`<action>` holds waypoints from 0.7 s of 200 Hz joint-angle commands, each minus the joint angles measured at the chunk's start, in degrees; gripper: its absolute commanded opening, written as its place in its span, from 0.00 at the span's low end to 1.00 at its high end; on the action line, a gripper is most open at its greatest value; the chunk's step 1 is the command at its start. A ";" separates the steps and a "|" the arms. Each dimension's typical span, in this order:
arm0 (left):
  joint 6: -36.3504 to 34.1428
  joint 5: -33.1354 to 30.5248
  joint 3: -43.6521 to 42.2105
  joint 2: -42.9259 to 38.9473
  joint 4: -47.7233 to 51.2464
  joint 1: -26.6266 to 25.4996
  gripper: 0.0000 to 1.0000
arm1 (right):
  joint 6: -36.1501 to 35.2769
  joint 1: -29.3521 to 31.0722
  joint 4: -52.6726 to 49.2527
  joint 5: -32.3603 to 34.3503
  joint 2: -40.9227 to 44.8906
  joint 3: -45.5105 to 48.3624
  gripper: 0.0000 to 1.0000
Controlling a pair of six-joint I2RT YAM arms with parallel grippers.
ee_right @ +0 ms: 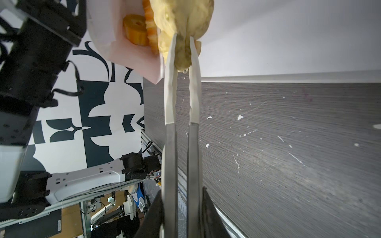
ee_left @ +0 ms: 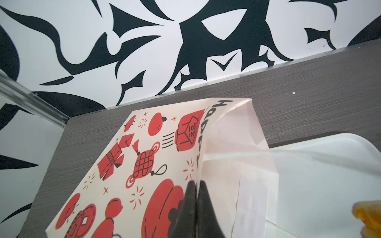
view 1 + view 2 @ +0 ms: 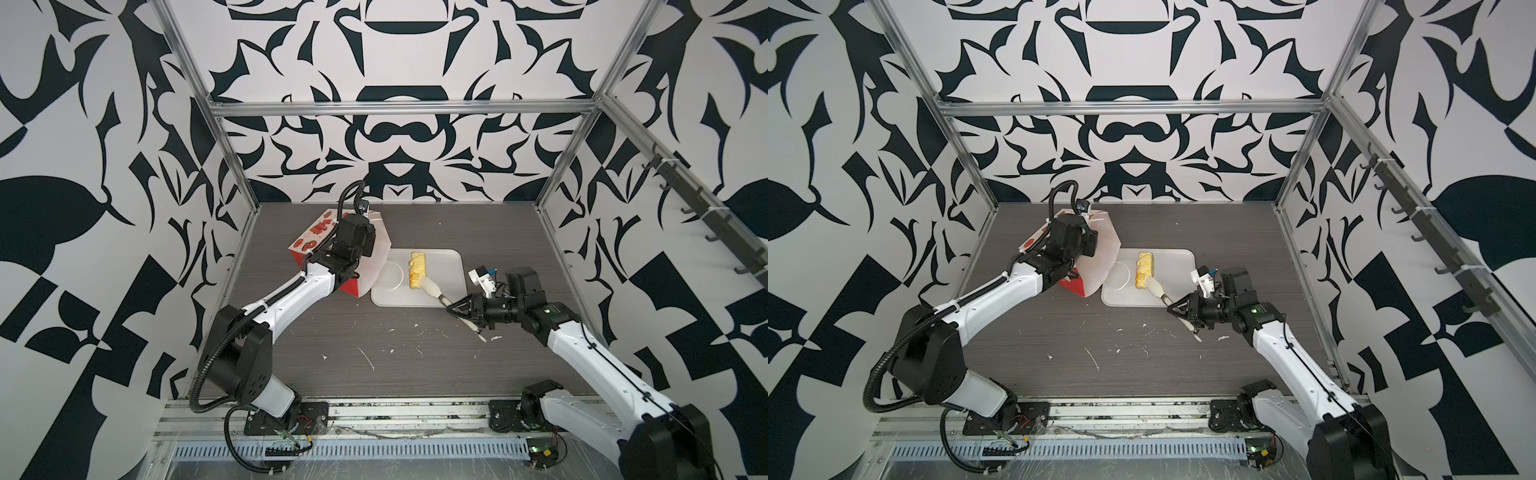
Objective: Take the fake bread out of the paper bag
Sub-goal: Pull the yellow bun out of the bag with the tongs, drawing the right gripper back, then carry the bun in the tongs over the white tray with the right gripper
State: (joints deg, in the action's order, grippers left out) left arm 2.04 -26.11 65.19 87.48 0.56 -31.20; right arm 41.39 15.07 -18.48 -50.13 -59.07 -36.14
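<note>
The paper bag lies tilted at the back left, its white inside facing the tray. In the left wrist view its outside is cream with red and black motifs. My left gripper is shut on the bag's rim. My right gripper is shut on a pair of tongs. The white tong tips clamp one end of a long pale yellow fake bread held above the white tray. Two more orange pastries show in the bag's mouth.
The tray sits mid-table, touching the bag's mouth. White flecks are scattered over the grey tabletop in front. Metal frame posts and patterned walls close in the sides and back.
</note>
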 commanded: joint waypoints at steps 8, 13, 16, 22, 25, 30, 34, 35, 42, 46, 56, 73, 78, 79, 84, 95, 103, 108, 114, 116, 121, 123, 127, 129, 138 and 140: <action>0.81 -2.43 -2.05 -3.33 -2.14 0.70 0.00 | -3.06 -0.45 6.93 -1.95 -6.47 -1.27 0.18; 0.86 -2.46 -2.22 -3.52 -2.14 0.70 0.00 | -3.14 -0.56 7.69 -2.22 -7.89 -1.49 0.18; 0.86 -2.47 -2.29 -3.59 -2.21 0.70 0.00 | -3.24 -0.58 8.05 -2.33 -8.69 -1.74 0.18; 0.90 -2.38 -2.44 -3.87 -2.35 0.72 0.00 | -3.52 -0.63 8.58 -2.43 -10.18 -2.15 0.18; 0.94 -2.42 -2.52 -3.96 -2.40 0.77 0.00 | -3.77 -0.65 8.59 -2.46 -10.95 -2.33 0.19; 0.94 -2.41 -2.67 -4.11 -2.45 0.79 0.00 | -4.28 -0.72 8.40 -2.43 -12.09 -3.03 0.19; 1.01 -2.30 -2.69 -4.18 -2.43 0.85 0.00 | -4.84 -0.74 8.15 -2.50 -12.97 -3.57 0.19; 1.02 -2.34 -2.65 -4.17 -2.42 0.86 0.00 | -5.01 -0.83 8.04 -2.51 -13.16 -3.71 0.20; 1.03 -2.21 -2.74 -4.32 -2.40 0.92 0.00 | -5.96 -0.97 7.57 -2.52 -14.52 -4.44 0.20; 1.05 -2.05 -2.78 -4.35 -2.48 0.95 0.00 | -6.35 -1.07 7.36 -2.52 -15.11 -4.81 0.21; 1.12 -1.75 -2.74 -4.51 -2.58 1.05 0.00 | -7.00 -1.54 6.64 -2.35 -16.62 -5.62 0.22; 1.14 -1.58 -2.79 -4.54 -2.75 1.21 0.00 | -8.35 -2.44 3.80 -1.63 -17.98 -6.63 0.27; 1.12 -1.39 -2.79 -4.60 -2.82 1.23 0.00 | -8.75 -2.79 2.99 -1.30 -17.91 -6.74 0.29; 1.16 -1.35 -2.79 -4.56 -2.83 1.23 0.00 | -8.77 -2.82 2.83 -1.16 -17.87 -6.75 0.30; 1.18 -1.38 -2.76 -4.59 -2.84 1.27 0.00 | -9.20 -3.00 2.04 -0.79 -17.64 -6.79 0.32; 1.21 -1.20 -2.80 -4.59 -2.93 1.32 0.00 | -10.25 -3.42 0.10 0.36 -16.69 -6.84 0.37; 1.21 -1.13 -2.87 -4.51 -3.02 1.34 0.00 | -10.74 -3.55 -1.25 1.34 -15.83 -6.77 0.39; 1.29 -1.03 -2.91 -4.43 -3.02 1.40 0.00 | -10.97 -3.69 -1.87 1.81 -15.25 -6.67 0.40; 1.36 -0.88 -2.95 -4.40 -3.10 1.45 0.00 | -11.15 -3.88 -2.52 2.14 -14.56 -6.45 0.41; 1.36 -0.81 -2.96 -4.31 -3.11 1.46 0.00 | -11.15 -3.90 -2.64 2.26 -14.38 -6.34 0.41; 1.45 -0.70 -2.95 -4.19 -3.18 1.45 0.00 | -11.11 -4.14 -2.91 2.47 -13.97 -6.11 0.43; 1.47 -0.63 -3.02 -4.19 -3.19 1.46 0.00 | -11.14 -4.16 -3.02 2.46 -13.70 -6.00 0.44; 1.52 -0.49 -3.05 -4.05 -3.24 1.51 0.00 | -11.15 -4.32 -3.25 2.56 -13.42 -5.70 0.44; 1.55 -0.49 -2.98 -4.03 -3.27 1.56 0.00 | -11.20 -4.45 -3.35 2.51 -13.24 -5.63 0.45; 1.69 -0.26 -2.92 -3.87 -3.36 1.58 0.00 | -11.28 -4.76 -3.64 2.65 -12.72 -5.22 0.45; 1.72 -0.24 -2.95 -3.69 -3.37 1.58 0.00 | -11.32 -4.74 -3.73 2.73 -12.60 -5.12 0.45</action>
State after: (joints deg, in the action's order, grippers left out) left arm 2.35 -26.89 62.63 84.77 -0.16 -30.13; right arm 32.29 10.94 -20.21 -47.68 -74.63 -40.56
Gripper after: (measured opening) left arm 0.048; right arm 0.445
